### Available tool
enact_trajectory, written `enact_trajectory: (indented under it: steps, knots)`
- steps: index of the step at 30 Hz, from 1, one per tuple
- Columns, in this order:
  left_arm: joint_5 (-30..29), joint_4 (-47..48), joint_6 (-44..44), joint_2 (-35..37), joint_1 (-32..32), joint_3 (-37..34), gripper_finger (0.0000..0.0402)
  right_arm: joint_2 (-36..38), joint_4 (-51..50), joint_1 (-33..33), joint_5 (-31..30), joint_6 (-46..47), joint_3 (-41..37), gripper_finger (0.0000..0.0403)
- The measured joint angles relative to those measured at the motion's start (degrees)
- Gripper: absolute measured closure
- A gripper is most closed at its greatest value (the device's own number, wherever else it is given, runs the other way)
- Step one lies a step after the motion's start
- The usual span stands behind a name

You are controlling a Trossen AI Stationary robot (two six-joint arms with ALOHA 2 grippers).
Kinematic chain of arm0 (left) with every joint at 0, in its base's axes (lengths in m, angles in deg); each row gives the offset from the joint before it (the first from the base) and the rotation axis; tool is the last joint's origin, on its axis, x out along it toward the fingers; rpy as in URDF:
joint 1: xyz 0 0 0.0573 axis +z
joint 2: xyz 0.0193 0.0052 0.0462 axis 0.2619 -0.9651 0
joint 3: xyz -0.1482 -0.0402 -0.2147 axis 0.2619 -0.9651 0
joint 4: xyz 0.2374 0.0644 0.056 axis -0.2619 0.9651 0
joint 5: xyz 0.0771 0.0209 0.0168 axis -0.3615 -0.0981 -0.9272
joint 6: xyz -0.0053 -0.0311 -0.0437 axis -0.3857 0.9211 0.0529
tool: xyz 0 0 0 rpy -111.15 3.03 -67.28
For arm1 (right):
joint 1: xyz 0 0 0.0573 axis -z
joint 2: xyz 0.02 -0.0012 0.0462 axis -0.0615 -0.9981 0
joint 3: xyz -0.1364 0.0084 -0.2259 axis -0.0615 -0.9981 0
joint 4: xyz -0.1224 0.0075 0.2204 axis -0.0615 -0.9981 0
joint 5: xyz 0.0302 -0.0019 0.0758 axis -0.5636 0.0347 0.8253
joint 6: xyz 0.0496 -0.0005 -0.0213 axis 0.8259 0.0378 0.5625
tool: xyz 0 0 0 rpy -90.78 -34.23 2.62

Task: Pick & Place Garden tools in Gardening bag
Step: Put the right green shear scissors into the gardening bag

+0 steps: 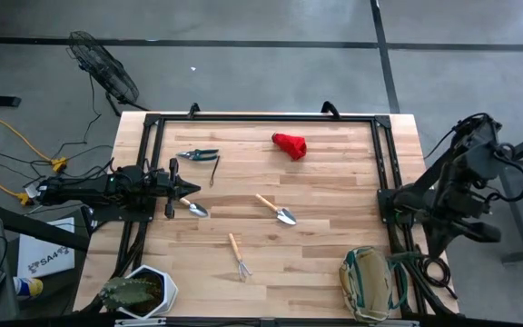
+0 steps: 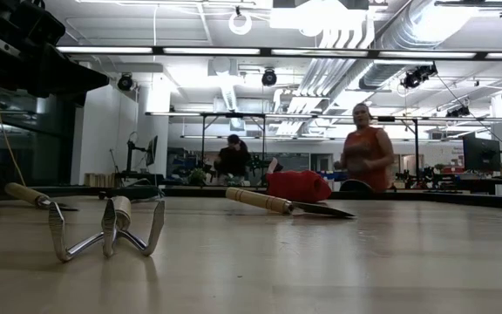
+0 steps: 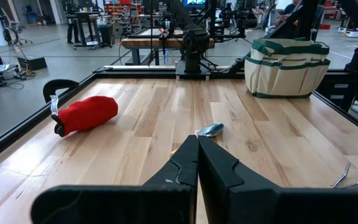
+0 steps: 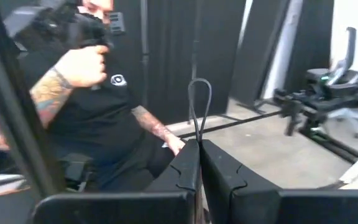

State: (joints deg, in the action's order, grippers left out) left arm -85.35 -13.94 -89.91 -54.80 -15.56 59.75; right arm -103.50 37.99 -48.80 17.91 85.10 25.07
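Nearest the low camera lies the pronged rake (image 2: 107,228), prongs toward the lens, handle running away across the table (image 1: 334,182). From above I see it toward the near edge, midway between the arms, its long axis roughly along the table's depth.

Nothing is in the gardening bag (image 1: 368,283) yet, as far as I can judge; it sits at the near right corner, close to my right arm.

My left gripper (image 1: 193,190) hovers at the left edge, jaws fully closed on nothing, the tips pointing across the table toward the right. Just past those tips lies one trowel (image 1: 193,209), handle nearest me; in the left wrist view the other trowel's shiny blade (image 3: 210,129) shows right ahead of the closed jaws. That is the relation I care about: the trowel is nearly in line with the jaws, so I would have to open and drop onto it.

A second trowel (image 1: 276,210) lies near the centre, angled, blade toward the bag. Pruning shears (image 1: 198,155) sit beyond my left gripper, and the red lump (image 1: 290,144) lies toward the far edge.

My right gripper (image 4: 199,163) is in motion off the table's right side, jaws closed on a thin loop, facing out at a person in the room. The left arm is plainly nearer every tool.
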Motion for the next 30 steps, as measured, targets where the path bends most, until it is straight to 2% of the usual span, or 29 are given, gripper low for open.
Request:
enact_trajectory:
  steps: [7,12,17,30]
  knots:
    - [0.00,0.00,-0.02,0.01,0.01,0.00,0.0400,-2.08,0.16,-1.32,9.22,0.76,0.00,0.0399]
    - [0.00,0.00,-0.02,0.00,0.00,0.00,0.0400,-2.64,0.26,-5.90,10.62,0.45,0.00,0.0400]
    - [0.00,0.00,-0.02,0.01,0.01,-0.01,0.0400,-2.74,0.85,-10.41,9.92,0.50,0.00,0.0399]
    - [0.00,0.00,-0.02,0.00,0.00,-0.01,0.0400,-6.71,3.13,-22.04,-1.04,3.07,0.00,0.0399]
